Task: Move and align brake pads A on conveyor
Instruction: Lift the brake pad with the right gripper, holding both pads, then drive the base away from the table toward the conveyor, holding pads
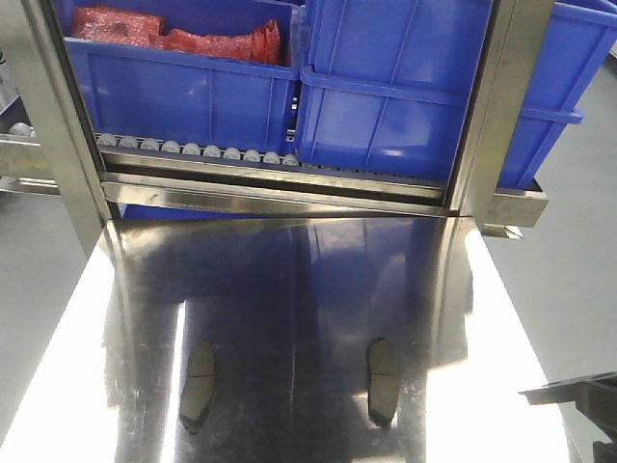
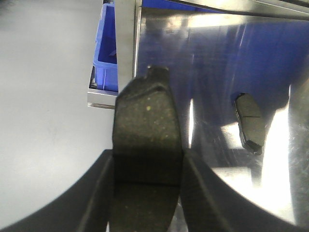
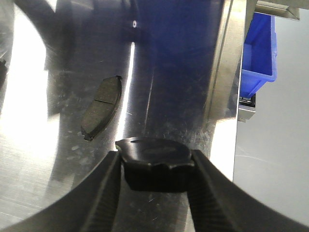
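Jaws clamped: left gripper [image 2: 147, 166] pinches a flat dark-grey curved brake pad [image 2: 145, 125], right gripper [image 3: 155, 166] a second brake pad [image 3: 154, 153]. Two loose pads [image 1: 198, 386] [image 1: 382, 382] lie lower centre on shiny steel table [image 1: 289, 280]; conveyor in view behind. Risk: narrow edge grip, so a pad could swivel or drop mid-carry.

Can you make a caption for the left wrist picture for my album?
The left pincer grips one brake pad; another pad lies on the shiny table.

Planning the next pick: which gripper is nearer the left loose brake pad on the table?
Left. The left gripper is at the table's left edge, beside the loose pad; the right gripper is near the right edge.
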You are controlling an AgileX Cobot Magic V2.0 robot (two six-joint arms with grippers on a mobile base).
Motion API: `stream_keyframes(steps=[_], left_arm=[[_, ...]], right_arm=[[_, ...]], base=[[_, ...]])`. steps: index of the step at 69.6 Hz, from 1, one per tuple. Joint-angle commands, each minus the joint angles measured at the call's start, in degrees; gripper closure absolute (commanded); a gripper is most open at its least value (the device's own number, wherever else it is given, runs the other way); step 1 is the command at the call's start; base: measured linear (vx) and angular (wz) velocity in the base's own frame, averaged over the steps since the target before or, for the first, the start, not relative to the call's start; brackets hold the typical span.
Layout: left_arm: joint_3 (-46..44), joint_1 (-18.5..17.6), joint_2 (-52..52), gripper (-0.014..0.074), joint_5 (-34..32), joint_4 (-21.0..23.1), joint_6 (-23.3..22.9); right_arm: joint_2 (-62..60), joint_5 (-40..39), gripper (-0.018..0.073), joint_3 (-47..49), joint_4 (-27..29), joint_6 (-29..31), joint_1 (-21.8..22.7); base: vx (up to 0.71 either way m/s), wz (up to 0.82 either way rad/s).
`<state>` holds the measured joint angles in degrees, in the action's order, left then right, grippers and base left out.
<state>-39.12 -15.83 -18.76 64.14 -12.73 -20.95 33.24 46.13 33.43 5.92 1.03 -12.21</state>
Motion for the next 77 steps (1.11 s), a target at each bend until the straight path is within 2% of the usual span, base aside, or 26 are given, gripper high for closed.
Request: stream_keyframes(steps=[1, 47, 77], left_arm=[[-1.5, 0.0, -0.8, 0.0602, -4.4, -1.1, -0.5], [-1.5, 0.0, -0.8, 0.0602, -4.4, -1.1, -0.5], [-1.5, 0.0, -0.8, 0.0602, -4.4, -1.1, -0.5]], right_arm=[[0.1, -4.5, 0.0571, 1.7, 0.2, 0.6, 0.1], [0.1, -4.5, 0.0571, 1.7, 0.2, 0.6, 0.1], [0.1, -3.3, 0.0571, 1.7, 0.2, 0.6, 0.1]], base=[[0.00, 0.00], [-0.01, 0.02], [-0.05, 0.21]])
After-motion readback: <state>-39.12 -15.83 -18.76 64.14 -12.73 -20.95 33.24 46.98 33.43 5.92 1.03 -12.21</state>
